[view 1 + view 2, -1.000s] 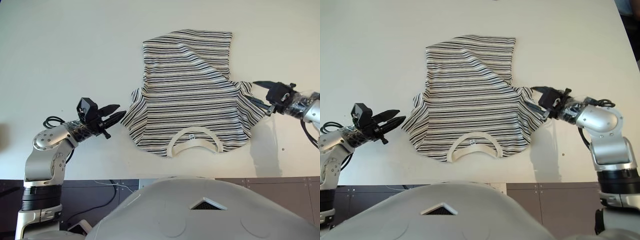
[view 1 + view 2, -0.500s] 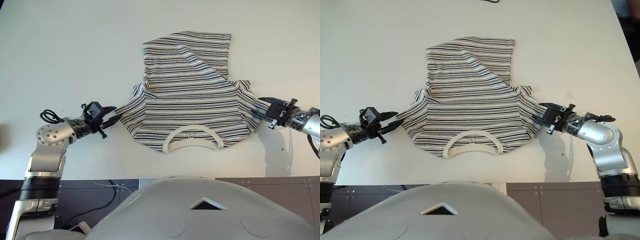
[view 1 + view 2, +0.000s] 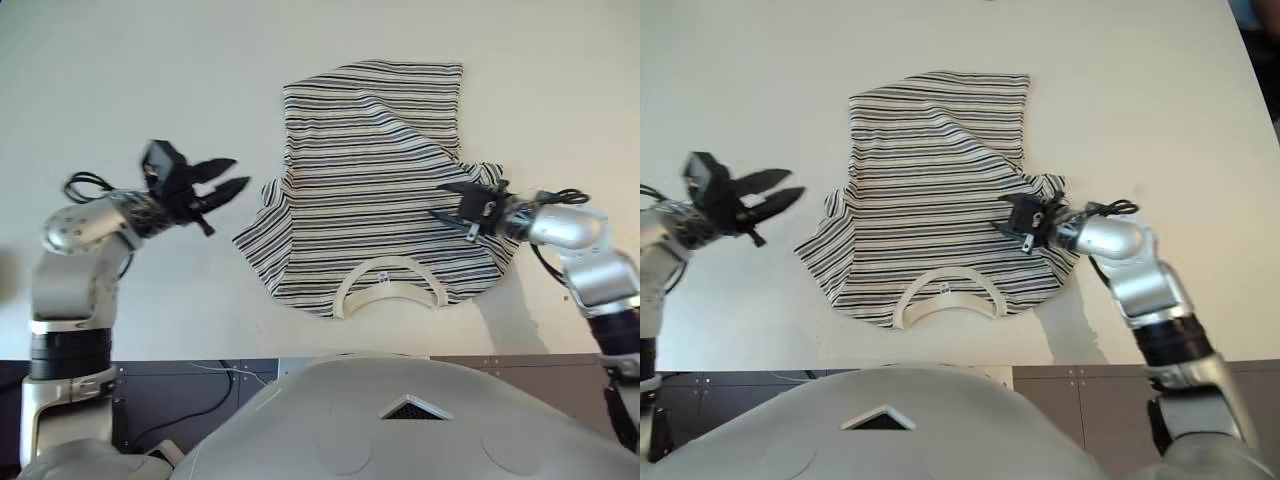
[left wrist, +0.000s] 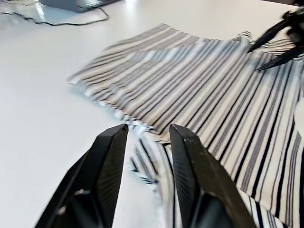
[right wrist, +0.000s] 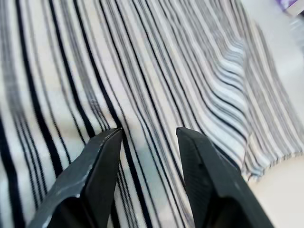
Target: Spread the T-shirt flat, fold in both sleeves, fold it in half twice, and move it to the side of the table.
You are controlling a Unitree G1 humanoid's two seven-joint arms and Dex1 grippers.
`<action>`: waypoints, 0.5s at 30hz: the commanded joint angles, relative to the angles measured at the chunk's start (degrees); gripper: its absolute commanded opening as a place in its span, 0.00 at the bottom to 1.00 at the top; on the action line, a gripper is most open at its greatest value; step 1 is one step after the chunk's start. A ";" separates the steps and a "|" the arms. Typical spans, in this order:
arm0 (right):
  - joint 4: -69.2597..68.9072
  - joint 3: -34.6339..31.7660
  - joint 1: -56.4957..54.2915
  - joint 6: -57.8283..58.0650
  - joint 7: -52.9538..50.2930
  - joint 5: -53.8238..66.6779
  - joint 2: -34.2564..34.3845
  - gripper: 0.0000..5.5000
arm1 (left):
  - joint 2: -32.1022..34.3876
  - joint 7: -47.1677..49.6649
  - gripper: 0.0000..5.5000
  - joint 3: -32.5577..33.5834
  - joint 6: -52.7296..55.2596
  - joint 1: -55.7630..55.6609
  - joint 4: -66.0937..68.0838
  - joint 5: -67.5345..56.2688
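When reaching next, favour the right gripper, spread and hovering over the rumpled right sleeve of the T-shirt. Note the left gripper, also spread, near the left sleeve but apart. Find the T-shirt mid-desk, long axis running away, collar nearest.

The shirt, striped in black, grey and cream, is lying spread out near the middle of the white table. Its cream collar is facing the robot, with a small tag showing inside it, and its hem is pointing away. A diagonal crease is running across the far half, where a layer of cloth is lying folded over. The left sleeve is spreading outward, rumpled at its edge, and the right sleeve is bunching up with a ruffled edge.
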 commanded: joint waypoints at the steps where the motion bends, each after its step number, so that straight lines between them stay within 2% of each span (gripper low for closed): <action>1: -3.44 1.92 8.06 -3.46 6.42 -0.26 -6.24 0.38 | 2.57 -0.83 0.29 -6.98 -6.44 8.25 2.54 9.63; 3: -10.17 -0.83 14.48 -4.16 9.48 3.35 -11.73 0.38 | 5.50 -1.65 0.29 -6.17 -9.24 14.94 1.69 10.94; 5: -15.66 -5.61 19.68 -3.31 10.84 6.71 -16.19 0.38 | 8.45 -2.58 0.29 -2.23 -10.51 20.68 -0.31 9.43; 7: -18.69 -9.89 20.13 -1.76 10.67 9.27 -17.32 0.38 | 8.82 -3.13 0.29 2.39 -8.66 22.94 -5.23 3.93; 11: -19.93 -12.49 6.75 6.60 5.27 15.34 -7.28 0.38 | 3.34 2.85 0.29 8.07 4.11 11.58 -19.22 -16.92; 13: -13.57 -8.51 -0.90 9.09 -0.65 10.03 0.48 0.38 | 1.24 6.74 0.29 10.62 8.62 2.03 -19.23 -24.29; 15: -4.53 -3.19 -5.21 9.04 -6.01 2.99 6.76 0.38 | 0.26 8.31 0.29 11.04 9.36 -6.31 -11.95 -23.46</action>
